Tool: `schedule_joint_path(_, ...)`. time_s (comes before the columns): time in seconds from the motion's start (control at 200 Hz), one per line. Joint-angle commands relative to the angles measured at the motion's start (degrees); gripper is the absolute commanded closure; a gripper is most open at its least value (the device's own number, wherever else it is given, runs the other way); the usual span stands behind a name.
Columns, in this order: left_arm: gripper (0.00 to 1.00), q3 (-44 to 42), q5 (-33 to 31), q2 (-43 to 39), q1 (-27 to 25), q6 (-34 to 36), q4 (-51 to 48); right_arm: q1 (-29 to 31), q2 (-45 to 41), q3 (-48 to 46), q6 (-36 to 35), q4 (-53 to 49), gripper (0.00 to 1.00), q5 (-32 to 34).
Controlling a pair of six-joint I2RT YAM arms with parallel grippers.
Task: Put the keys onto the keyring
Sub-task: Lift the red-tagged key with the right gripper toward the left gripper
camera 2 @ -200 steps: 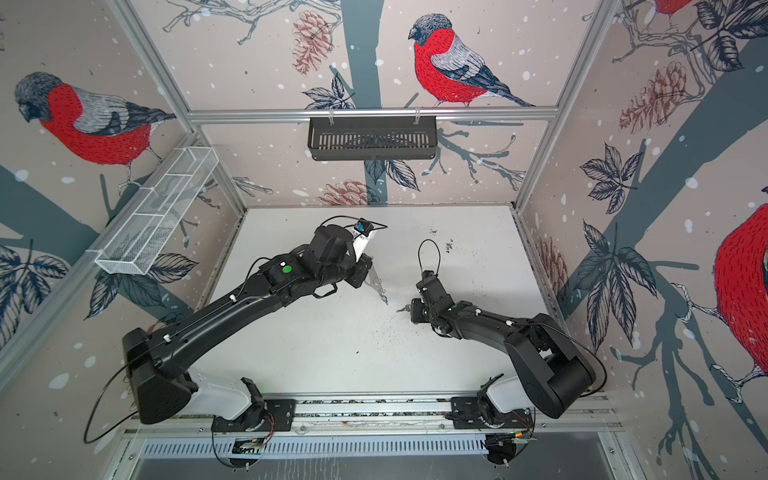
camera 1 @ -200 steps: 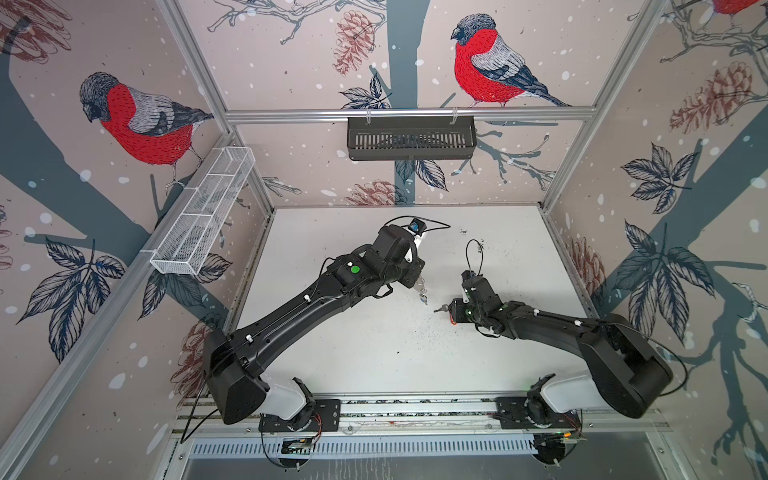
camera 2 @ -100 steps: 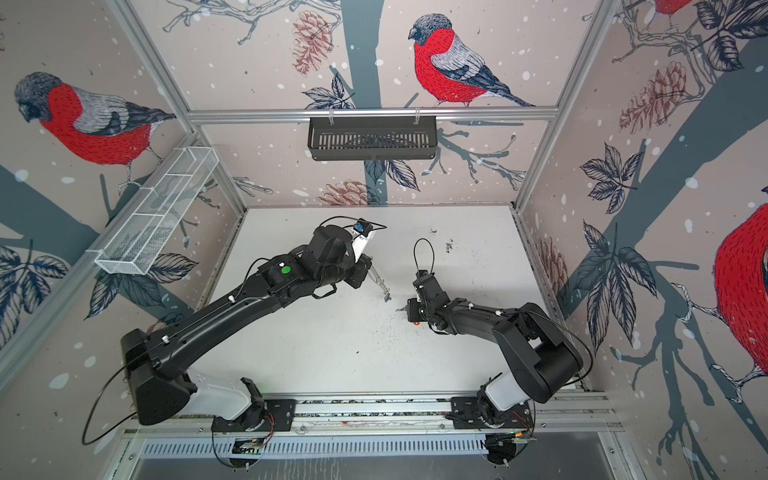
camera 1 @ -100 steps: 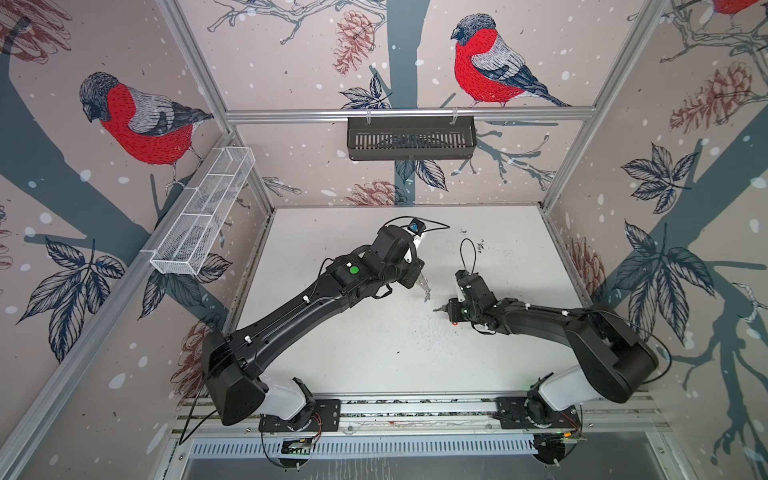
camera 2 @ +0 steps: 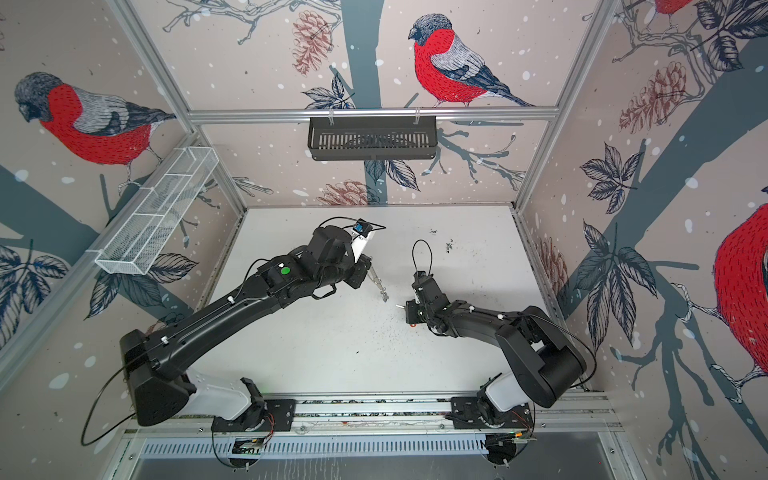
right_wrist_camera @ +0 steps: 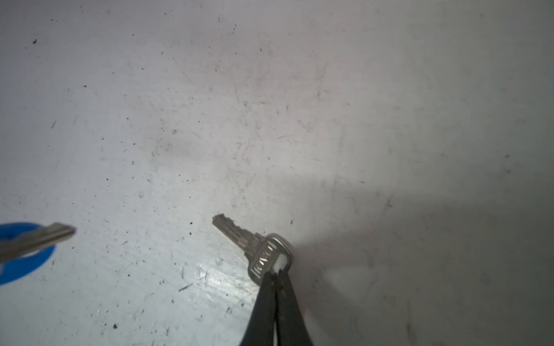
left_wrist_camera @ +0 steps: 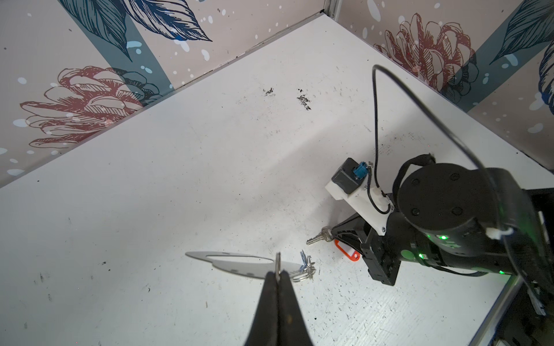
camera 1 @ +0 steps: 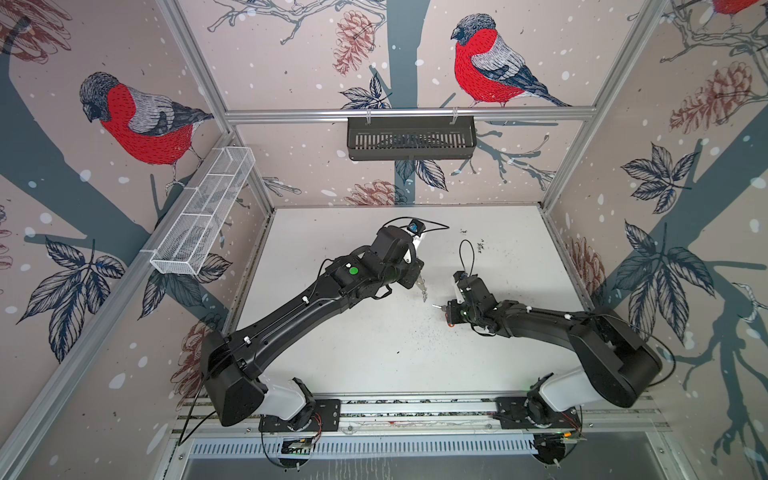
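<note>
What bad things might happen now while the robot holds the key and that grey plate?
1. The right tool pinches the silver key only by the rim of its head, so the key might twist or slip out.
2. The left tool grips the thin keyring plate by one edge; a push from the key might tip it.
3. The red-orange tag sits right beside the key and might snag on the small rings.

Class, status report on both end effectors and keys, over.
Left end effector shut on flat grey D-shaped keyring plate. Right end effector shut on silver metal key, red-orange tag. Blue-tagged key at plate's end.
</note>
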Motion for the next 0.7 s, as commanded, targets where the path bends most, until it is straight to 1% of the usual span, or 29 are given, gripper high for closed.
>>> schedule_joint_path(0.0,1.00,-0.35,-1.16,-0.42,0.06,-0.28,2.11,0.07,-3.58,-0.12,-2.46,0.64,1.00,0.53)
schedule_joint_path(0.135,1.00,-2.01,-0.46,-1.51,0.09,0.22,4.38,0.02,-11.29,-0.86,-5.92,2.23,1.00,-1.38)
schedule_joint_path(0.17,1.00,-2.44,0.10,-1.98,0.07,0.47,5.18,0.02,-14.42,-1.04,-6.56,2.80,1.00,-2.09)
schedule_joint_path(0.37,1.00,-6.25,2.87,-5.69,-0.66,2.21,11.06,-0.49,-25.31,-1.53,-9.99,7.02,1.00,-8.44)
schedule_joint_path(0.485,1.00,-8.90,4.18,-7.89,-1.73,3.61,14.38,-0.72,-28.80,-0.98,-11.59,9.92,1.00,-14.18)
schedule_joint_path(0.695,1.00,-13.55,6.66,-11.24,-2.87,5.43,19.43,-0.68,-31.31,1.24,-14.13,14.25,1.00,-24.41)
